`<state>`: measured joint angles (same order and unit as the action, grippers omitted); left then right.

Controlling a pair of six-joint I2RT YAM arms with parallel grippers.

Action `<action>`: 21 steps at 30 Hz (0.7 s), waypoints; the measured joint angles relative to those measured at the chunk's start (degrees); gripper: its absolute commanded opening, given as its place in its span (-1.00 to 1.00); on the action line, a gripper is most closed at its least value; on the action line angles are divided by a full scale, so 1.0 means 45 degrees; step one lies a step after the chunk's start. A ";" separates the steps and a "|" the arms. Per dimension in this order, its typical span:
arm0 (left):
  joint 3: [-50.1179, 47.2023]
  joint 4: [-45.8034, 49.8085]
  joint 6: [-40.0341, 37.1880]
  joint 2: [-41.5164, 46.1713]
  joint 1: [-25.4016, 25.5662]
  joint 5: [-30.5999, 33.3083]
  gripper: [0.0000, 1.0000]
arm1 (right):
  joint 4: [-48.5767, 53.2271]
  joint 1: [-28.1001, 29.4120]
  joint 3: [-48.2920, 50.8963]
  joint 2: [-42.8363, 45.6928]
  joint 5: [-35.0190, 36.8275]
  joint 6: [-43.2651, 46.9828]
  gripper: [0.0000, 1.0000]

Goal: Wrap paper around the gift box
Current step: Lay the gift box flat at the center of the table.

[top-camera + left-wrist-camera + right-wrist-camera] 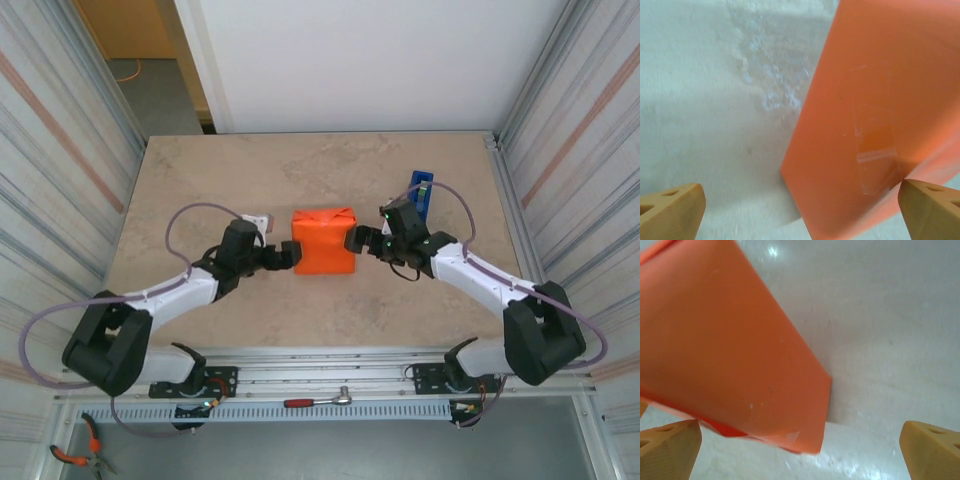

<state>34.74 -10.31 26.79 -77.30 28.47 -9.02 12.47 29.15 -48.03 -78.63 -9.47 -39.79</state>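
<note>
Flanking the gift box point(324, 242), already covered in paper point(880, 100), the left gripper point(288, 254) and right gripper point(353, 240) gape wide, holding it between them. Wrapping looks nearly done; next, probably pressing end folds flat.

We look down on the whole tabletop point(200, 180) from above, the arms point(180, 292) rooted along the frame's bottom edge. Both wrist views sit low and very close, facing the gift box point(323, 242) from opposite sides; all three share it.
</note>
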 measured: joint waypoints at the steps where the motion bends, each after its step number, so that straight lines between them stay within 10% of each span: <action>1: 0.0321 -0.0019 -0.0019 -0.0306 -0.0141 -0.0112 0.97 | -0.0087 -0.0131 -0.0243 -0.0253 -0.0083 0.0000 0.97; 21: 0.2807 0.1010 -0.1472 -0.0709 -0.1671 -0.0748 0.98 | -0.0039 -0.2647 -0.0418 0.0379 -0.0505 0.0005 0.97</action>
<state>47.37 -5.76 20.16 -80.49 20.95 -12.38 12.29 17.23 -49.91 -76.93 -11.75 -39.77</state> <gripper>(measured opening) 0.989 0.987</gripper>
